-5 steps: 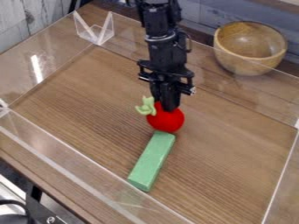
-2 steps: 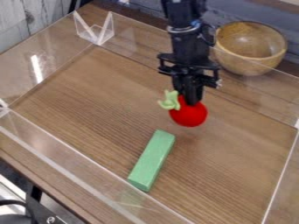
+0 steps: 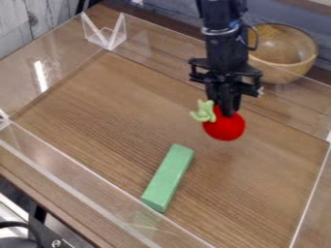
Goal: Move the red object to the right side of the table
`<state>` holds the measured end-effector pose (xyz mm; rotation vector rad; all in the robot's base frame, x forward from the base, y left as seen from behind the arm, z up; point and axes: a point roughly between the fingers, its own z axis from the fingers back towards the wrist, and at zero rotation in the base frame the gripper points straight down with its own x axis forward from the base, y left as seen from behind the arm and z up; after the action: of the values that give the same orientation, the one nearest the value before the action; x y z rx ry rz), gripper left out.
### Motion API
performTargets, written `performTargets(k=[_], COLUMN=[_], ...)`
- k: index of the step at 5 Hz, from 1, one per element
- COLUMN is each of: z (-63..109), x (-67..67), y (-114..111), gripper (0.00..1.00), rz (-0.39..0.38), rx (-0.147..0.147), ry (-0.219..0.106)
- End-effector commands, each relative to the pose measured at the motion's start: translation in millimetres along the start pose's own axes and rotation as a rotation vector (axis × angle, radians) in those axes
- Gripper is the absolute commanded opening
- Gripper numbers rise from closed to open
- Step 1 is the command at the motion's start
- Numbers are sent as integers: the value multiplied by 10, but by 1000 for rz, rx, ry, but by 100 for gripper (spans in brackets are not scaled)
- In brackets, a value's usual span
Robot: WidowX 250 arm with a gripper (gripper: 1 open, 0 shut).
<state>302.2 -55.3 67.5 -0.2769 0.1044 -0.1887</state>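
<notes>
The red object (image 3: pixel 227 127), a small round red toy fruit with a green leafy stem (image 3: pixel 202 112) on its left, hangs just above the table (image 3: pixel 104 107), right of the middle. My gripper (image 3: pixel 227 114) comes down on it from above, pointing steeply downward, and is shut on the fruit's top. The black fingers (image 3: pixel 234 102) hide the upper part of the fruit. The arm rises out of the top edge of the view.
A flat green rectangular block (image 3: pixel 168 177) lies on the wood near the front, left of the fruit. A round wooden bowl (image 3: pixel 287 50) stands at the back right. Low clear acrylic walls (image 3: pixel 104 34) border the tabletop on all sides.
The gripper has carried the red fruit to the right and slightly away from the green block, from beside the block's top end to right of the middle.
</notes>
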Motion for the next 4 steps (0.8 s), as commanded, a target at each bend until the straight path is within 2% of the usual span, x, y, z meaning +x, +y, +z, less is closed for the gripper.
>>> performTargets(k=[1, 4], z=[99, -129], x=[108, 265], y=[-123, -347], gripper=[0, 0], rz=[-17, 13], rx=[7, 12], ry=[-44, -9])
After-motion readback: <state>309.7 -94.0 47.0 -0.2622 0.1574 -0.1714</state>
